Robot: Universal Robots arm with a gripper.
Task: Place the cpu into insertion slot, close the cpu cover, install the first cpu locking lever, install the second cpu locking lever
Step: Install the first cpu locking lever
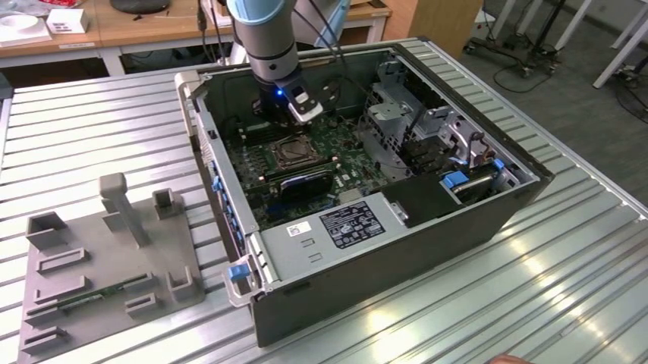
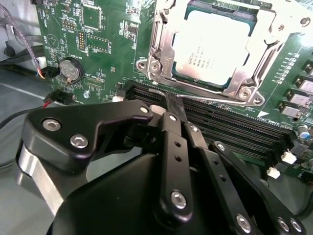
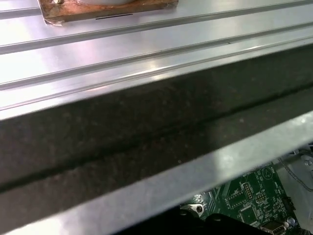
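The cpu sits seated in its socket on the green motherboard, with the cpu cover lying closed around it as a silvery frame. Just beside the socket hang the hand's fingers, pressed together, gripping nothing. In the exterior view the arm reaches down into the open computer case on the ribbed counter.

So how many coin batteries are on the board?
1. The coin battery sits on the board, near its edge by a red wire, away from the cpu. The gripper may hide others.
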